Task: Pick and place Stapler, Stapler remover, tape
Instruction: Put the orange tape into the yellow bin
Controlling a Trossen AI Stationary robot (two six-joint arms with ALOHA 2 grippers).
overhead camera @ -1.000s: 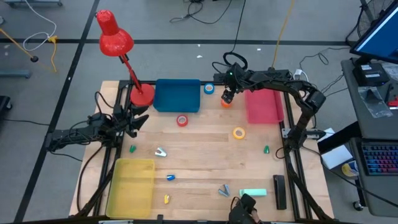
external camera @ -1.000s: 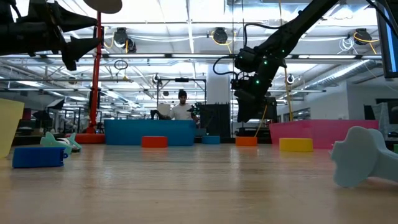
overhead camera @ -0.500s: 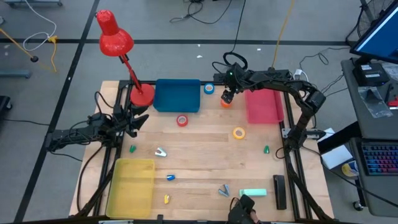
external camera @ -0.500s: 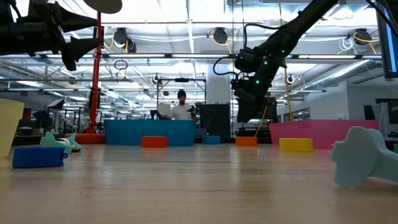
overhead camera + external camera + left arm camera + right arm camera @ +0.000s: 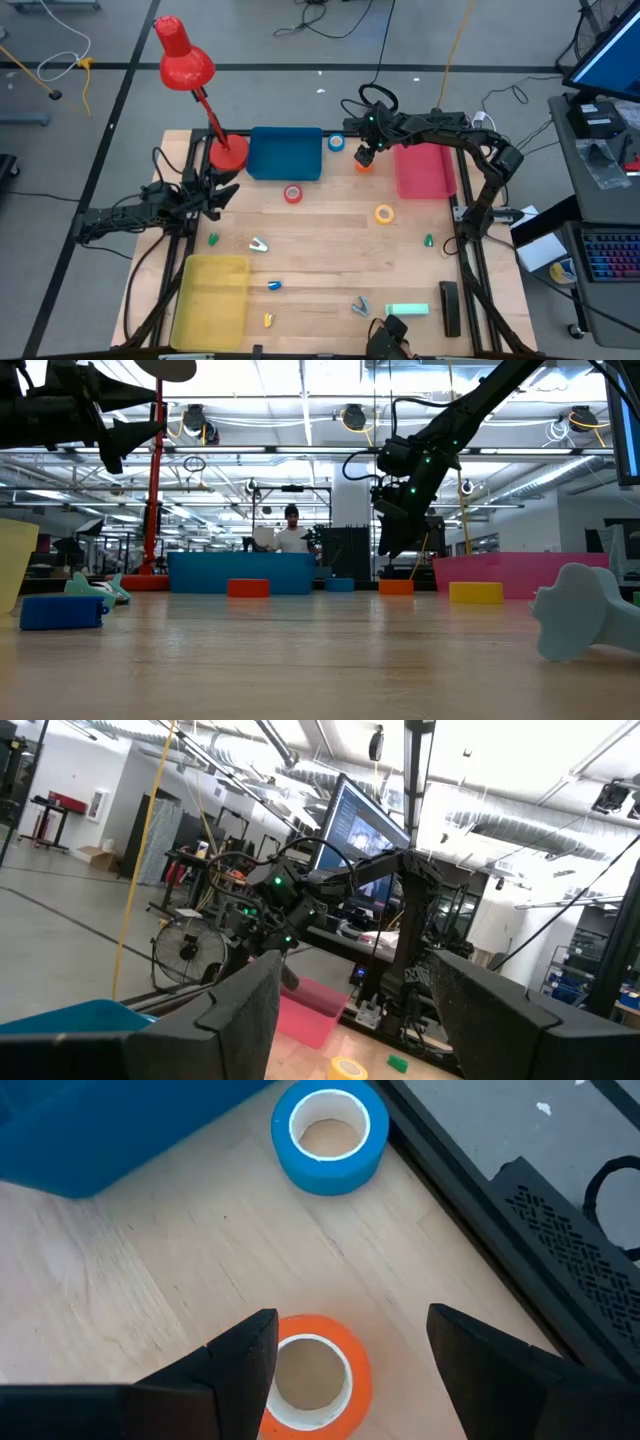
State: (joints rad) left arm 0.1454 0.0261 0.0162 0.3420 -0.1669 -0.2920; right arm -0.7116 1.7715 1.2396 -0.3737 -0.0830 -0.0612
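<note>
Almost nothing has moved in the last second: right arm hangs in the same spot over the back of the table, left arm parked the same.

High view: right gripper [image 5: 366,157] sits directly above the orange tape roll [image 5: 363,166], between the blue bin [image 5: 285,155] and the pink bin [image 5: 424,171]. Blue tape roll [image 5: 336,143] just behind it, red tape roll [image 5: 293,194] in front of the blue bin, yellow tape roll [image 5: 384,213] mid-table. Left gripper [image 5: 222,195] waits at the left edge near the lamp base [image 5: 228,152].

Low view: right gripper is above the table, not yet down on the roll.

Left wrist view: its fingers stand wide apart, nothing between them.

Right wrist view: fingers spread wide, holding nothing; the orange roll lies flat, off-centre, close to the left finger. One fingertip [image 5: 255,1338] looks to overlap the rim, though contact is hard to judge from here.

Handling: the roll should be light and stiff, with a smooth, maybe slick outer wall. Best hold probably across the outside, or one finger in the core pinching the wall.
</note>
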